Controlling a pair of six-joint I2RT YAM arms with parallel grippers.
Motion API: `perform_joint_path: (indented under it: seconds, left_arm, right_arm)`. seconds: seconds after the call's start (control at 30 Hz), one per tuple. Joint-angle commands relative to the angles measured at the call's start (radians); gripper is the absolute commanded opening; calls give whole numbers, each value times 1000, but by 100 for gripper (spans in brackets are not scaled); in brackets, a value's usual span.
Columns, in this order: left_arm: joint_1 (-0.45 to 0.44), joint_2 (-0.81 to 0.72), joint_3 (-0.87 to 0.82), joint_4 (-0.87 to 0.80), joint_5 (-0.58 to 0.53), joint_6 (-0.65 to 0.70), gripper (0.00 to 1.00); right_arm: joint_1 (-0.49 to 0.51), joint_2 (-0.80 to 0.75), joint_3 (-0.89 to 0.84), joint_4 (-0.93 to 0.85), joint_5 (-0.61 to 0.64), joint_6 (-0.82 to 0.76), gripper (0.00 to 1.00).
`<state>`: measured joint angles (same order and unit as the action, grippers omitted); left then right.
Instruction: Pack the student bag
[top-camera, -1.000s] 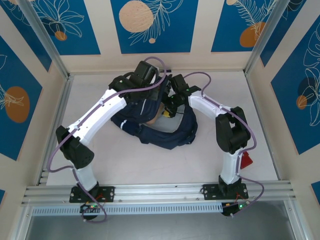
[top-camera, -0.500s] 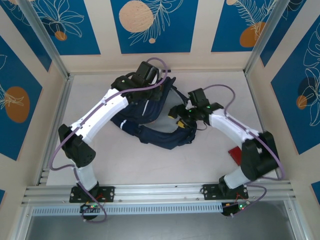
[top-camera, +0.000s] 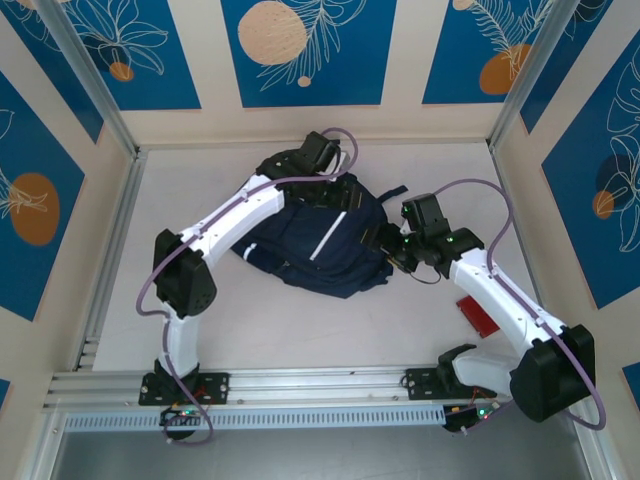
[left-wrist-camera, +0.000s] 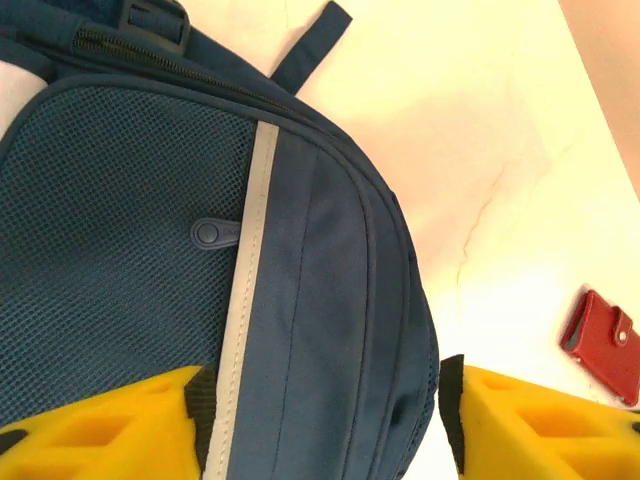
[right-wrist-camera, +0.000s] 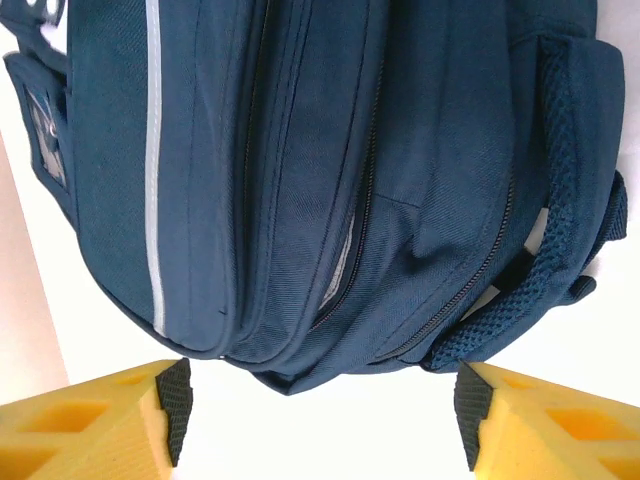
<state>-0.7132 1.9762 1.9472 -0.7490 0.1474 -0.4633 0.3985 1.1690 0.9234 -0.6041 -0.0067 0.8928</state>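
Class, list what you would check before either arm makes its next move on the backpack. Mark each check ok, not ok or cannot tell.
1. Left fingers apart, nothing clamped: ok.
2. Right fingers apart, nothing between them: ok.
3. Student bag lying flat on the table: ok.
4. Main compartment unzipped for packing: cannot tell.
5. Red wallet packed: not ok, it lies on the table outside the bag.
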Motion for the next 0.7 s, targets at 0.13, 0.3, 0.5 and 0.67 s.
perform_joint_path:
  seconds: [0.13, 0.3, 0.5, 0.67]
  left_arm:
    - [26, -312, -373, 91, -89, 22, 77]
    - [29, -523, -701, 153, -136, 50, 77]
    - [30, -672, -1028, 338, -85, -18, 70]
    - [30, -649, -1129, 440, -122, -57, 45]
  right_arm:
    - [13, 34, 15, 25, -48, -26, 82]
    - [23, 98, 51, 42, -100, -22, 83]
    - [42, 170, 100, 52, -115, -16, 83]
    - [51, 219, 138, 51, -138, -16, 82]
